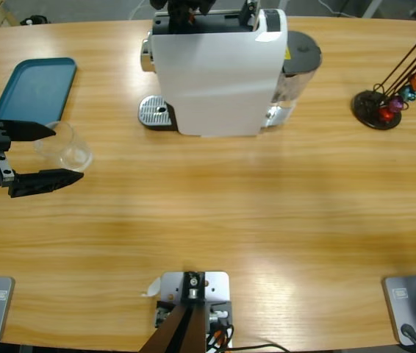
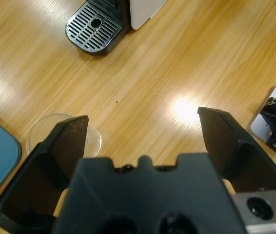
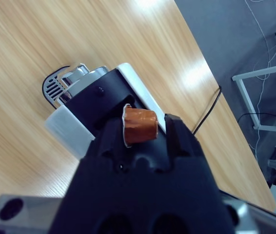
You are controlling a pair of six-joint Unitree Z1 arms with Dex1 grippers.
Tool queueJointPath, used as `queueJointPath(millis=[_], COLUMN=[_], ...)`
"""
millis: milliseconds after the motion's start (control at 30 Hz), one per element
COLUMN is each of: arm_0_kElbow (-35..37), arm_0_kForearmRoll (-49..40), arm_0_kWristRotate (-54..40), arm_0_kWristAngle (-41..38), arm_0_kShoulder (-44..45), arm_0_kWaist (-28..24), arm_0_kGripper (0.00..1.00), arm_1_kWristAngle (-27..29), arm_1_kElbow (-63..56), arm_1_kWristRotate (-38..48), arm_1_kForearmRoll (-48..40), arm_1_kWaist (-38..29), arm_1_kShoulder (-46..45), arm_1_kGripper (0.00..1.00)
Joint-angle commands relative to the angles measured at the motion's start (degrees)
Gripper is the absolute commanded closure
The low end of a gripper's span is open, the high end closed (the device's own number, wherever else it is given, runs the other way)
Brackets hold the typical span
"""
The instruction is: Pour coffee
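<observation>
Nearest the lens in our right wrist view: the right gripper (image 3: 140,127), jaws pinched on an orange capsule (image 3: 139,126) with its foil rim showing at the left end. Below it we look down on the coffee machine (image 3: 95,109), black top and white side, chrome drip grate at its far end. From overhead, the right gripper (image 1: 186,9) is only partly seen at the top edge, above the machine's black top.

Left gripper (image 2: 143,129) has its jaws spread wide with nothing between them. Overhead, we see the left gripper (image 1: 50,153) coming in from the left edge, over the wooden table (image 1: 215,213). A clear empty plastic cup (image 1: 67,148) stands on the table, its rim overlapped by the upper jaw's tip in this view; we cannot tell whether it touches. In the left wrist view the cup (image 2: 45,127) shows behind the left jaw, not gripped.

No coffee is visible anywhere in our views, cup included.

Other items overhead:
- Coffee machine (image 1: 219,70) at top centre, white body, drip tray (image 1: 156,112) sticking out at its left, dark water tank at its right.
- Teal tray (image 1: 35,88) flat at upper left, just beyond the cup.
- Capsule rack (image 1: 384,103) at far right, black round base with thin rods, holding orange, blue, purple and red capsules (image 1: 406,92).
</observation>
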State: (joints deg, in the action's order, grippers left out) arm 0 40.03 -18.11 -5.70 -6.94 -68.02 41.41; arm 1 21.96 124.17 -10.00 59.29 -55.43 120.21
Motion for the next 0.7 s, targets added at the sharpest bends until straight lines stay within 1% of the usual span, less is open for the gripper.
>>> queueJointPath(millis=[33, 67, 100, 133, 333, 400, 467, 500, 533, 567, 700], arm_0_kElbow=[-2.27, -2.29, -2.23, -2.23, -2.32, -2.32, -2.32, -2.32, -2.32, -2.32, -2.34], arm_0_kForearmRoll=[0.62, 0.62, 0.62, 0.62, 0.74, 0.94, 1.11, 1.17, 1.24, 1.29, 1.32], arm_0_kWristRotate=[-0.45, -0.45, -0.45, -0.45, -0.45, -0.45, -0.45, -0.45, -0.45, -0.45, -0.44], arm_0_kWristAngle=[0.18, 0.18, 0.18, 0.18, 0.18, 0.18, 0.18, 0.18, 0.18, 0.18, 0.05], arm_0_kShoulder=[-0.71, -0.76, -0.8, -0.8, -0.71, -0.62, -0.53, -0.53, -0.53, -0.53, -0.48], arm_0_kWaist=[-0.45, -0.43, -0.45, -0.45, -0.45, -0.45, -0.43, -0.41, -0.45, -0.43, -0.45], arm_0_kGripper=[0.027, 0.027, 0.027, 0.027, 0.027, 0.027, 0.027, 0.027, 0.027, 0.027, 0.027], arm_1_kWristAngle=[-0.64, -1.15, -1.46, -1.89, -2.54, -2.24, -1.92, -1.92, -1.99, -2.01, -2.27], arm_1_kElbow=[0.02, 0.02, 0.06, 0.21, 3.52, 4.17, 4.94, 5.29, 5.64, 6.17, 9.2], arm_1_kWristRotate=[0.49, 0.42, 0.42, 0.43, 0.77, 2.74, 6.67, 10.0, 13.48, 16.43, 27.47], arm_1_kForearmRoll=[0.84, 0.91, 0.91, 0.95, 2.39, 4.04, 5.41, 6.01, 6.54, 7.1, 9.05], arm_1_kWaist=[0.06, 0.06, 0.06, 0.04, 0.06, 0.06, 0.04, 0.04, 0.04, 0.06, 0.11], arm_1_kShoulder=[3.1, 3.03, 3.0, 2.88, 2.54, 2.35, 1.68, 1.4, 1.19, 1.12, 1.17], arm_1_kGripper=[0.782, 0.782, 0.805, 0.858, 0.867, 0.867, 0.869, 0.888, 0.928, 0.992, 1.0])
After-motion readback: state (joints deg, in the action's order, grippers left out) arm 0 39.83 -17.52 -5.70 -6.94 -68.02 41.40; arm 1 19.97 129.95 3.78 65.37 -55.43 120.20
